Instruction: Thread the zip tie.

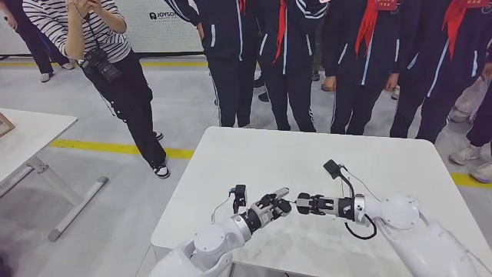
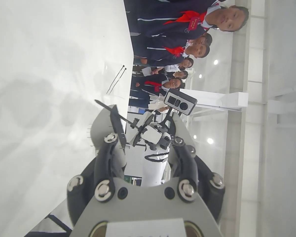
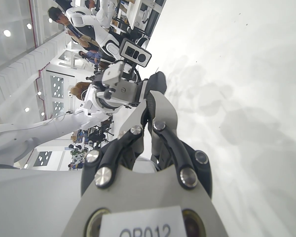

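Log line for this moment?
left gripper open | right gripper shut on zip tie | free end at left gripper | spare zip ties on table

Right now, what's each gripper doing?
Left gripper: jaws open, holding nothing.
Right gripper: jaws shut on the zip tie.

zip tie, partly behind finger pad

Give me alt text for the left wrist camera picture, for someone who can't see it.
The left hand, fingers open, faces the right hand, which appears to hold out a black zip tie whose strap crosses one of the left hand's fingers, over a white table. Farther off on the table, near its edge, two more zip ties lie side by side.
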Robot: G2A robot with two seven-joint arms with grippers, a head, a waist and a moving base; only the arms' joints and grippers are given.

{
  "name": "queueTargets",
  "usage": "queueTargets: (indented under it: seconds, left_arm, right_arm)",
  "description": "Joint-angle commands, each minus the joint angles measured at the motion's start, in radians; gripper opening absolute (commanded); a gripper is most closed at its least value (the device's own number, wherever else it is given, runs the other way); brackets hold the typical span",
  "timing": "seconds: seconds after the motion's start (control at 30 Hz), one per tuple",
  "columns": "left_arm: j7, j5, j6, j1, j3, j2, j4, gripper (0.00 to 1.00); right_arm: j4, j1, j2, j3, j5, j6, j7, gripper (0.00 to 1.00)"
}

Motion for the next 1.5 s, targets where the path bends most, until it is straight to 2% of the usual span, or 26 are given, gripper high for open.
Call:
queueTargets:
  seconds: [0.0,0.13,0.27,0.3,0.6,0.63,0.67,0.7,0.77,0.8,1.0,1.1,1.13,1.47]
  left_arm:
    - [-0.014,0.012,-0.006,0.004,-0.003,0.001,0.000,0.03]
    - [-0.032,0.029,-0.017,0.011,-0.006,0.003,-0.001,0.00]
    - [-0.040,0.032,-0.023,0.013,-0.009,0.003,0.000,0.03]
    - [-0.040,0.037,-0.023,0.013,-0.010,0.003,0.001,0.00]
    - [-0.030,0.068,-0.029,0.016,-0.008,0.001,-0.002,0.00]
    - [-0.028,0.071,-0.030,0.017,-0.008,0.000,-0.002,0.00]
    - [-0.027,0.072,-0.031,0.017,-0.008,0.000,-0.003,0.00]
    - [-0.026,0.074,-0.032,0.019,-0.008,0.000,-0.004,0.00]
    - [-0.025,0.078,-0.034,0.022,-0.008,0.000,-0.006,0.00]
    - [-0.024,0.081,-0.035,0.024,-0.008,0.000,-0.007,0.00]
    - [0.010,0.107,-0.028,0.031,0.000,-0.003,-0.020,0.00]
    - [0.108,0.169,-0.028,0.035,0.010,-0.008,-0.030,0.00]
    - [0.115,0.175,-0.029,0.036,0.013,-0.009,-0.031,0.00]
    - [0.117,0.176,-0.028,0.033,0.013,-0.009,-0.029,0.00]
  right_arm:
    - [0.000,0.000,0.000,0.000,0.000,0.000,0.000,0.00]
    - [0.000,0.000,0.000,0.000,0.000,0.000,0.000,0.00]
    - [0.000,0.000,0.000,0.000,0.000,0.000,0.000,0.00]
    - [0.000,0.000,0.000,0.000,0.000,0.000,0.000,0.00]
    - [-0.004,-0.007,0.000,0.002,0.000,0.002,-0.016,0.00]
    - [-0.008,-0.013,0.000,0.006,0.000,0.001,-0.022,0.06]
    - [-0.010,-0.018,0.002,0.012,-0.001,-0.001,-0.027,0.34]
    - [-0.014,-0.025,0.004,0.021,-0.004,-0.004,-0.037,0.35]
    - [-0.020,-0.037,0.009,0.038,-0.003,-0.008,-0.039,0.47]
    - [-0.025,-0.045,0.013,0.053,-0.003,-0.011,-0.042,1.00]
    - [-0.065,-0.109,0.037,0.136,0.007,-0.030,-0.055,1.00]
    - [-0.090,-0.156,0.051,0.189,0.037,-0.046,-0.064,1.00]
    - [-0.100,-0.175,0.053,0.202,0.079,-0.061,-0.061,1.00]
    - [-0.100,-0.175,0.053,0.202,0.079,-0.061,-0.061,1.00]
